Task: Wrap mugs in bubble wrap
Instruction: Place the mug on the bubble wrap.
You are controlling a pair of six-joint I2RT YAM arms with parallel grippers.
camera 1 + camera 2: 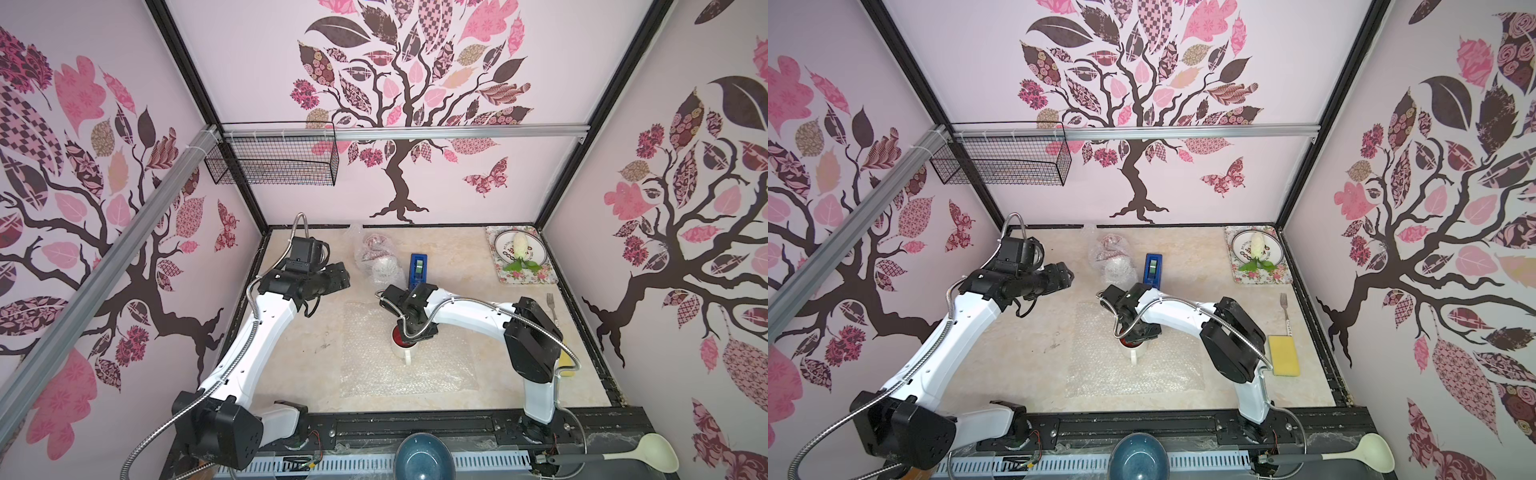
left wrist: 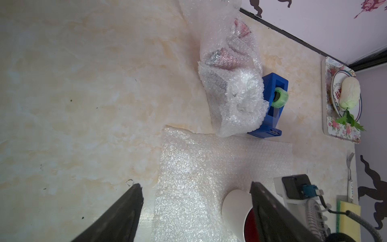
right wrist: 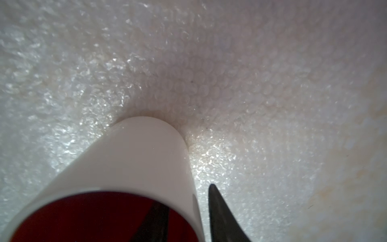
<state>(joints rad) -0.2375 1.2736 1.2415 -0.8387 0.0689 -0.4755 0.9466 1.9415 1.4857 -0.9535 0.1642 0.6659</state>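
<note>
Right gripper (image 3: 186, 193) stands over the white mug (image 3: 136, 157), one finger inside the red interior and one outside the wall with a sliver of gap showing: jaws parted, not clamping. Left gripper (image 2: 194, 184) hangs wide open and empty above the bare tabletop (image 1: 307, 353), left of the work. Flat bubble wrap sheet (image 1: 415, 365) lies mid-table, far wider than the mug. Judged light, limp and slick, likely to drag or spring back, so take it by a free edge or corner with a shallow pinch. Two wrapped bundles (image 1: 376, 259) sit at the far side, touching each other, just left of the blue tape dispenser (image 1: 417, 268); something reddish shows through the farther one. Mug stands upright about mid-sheet, a little left, handle pointing near. Judged rigid, glazed, slippery and breakable, heavy next to the wrap; best hold is across the rim wall or by the handle. Writing: lettering rings the plate (image 1: 500, 246) at far right, too small to read; none legible on mug or dispenser.
</note>
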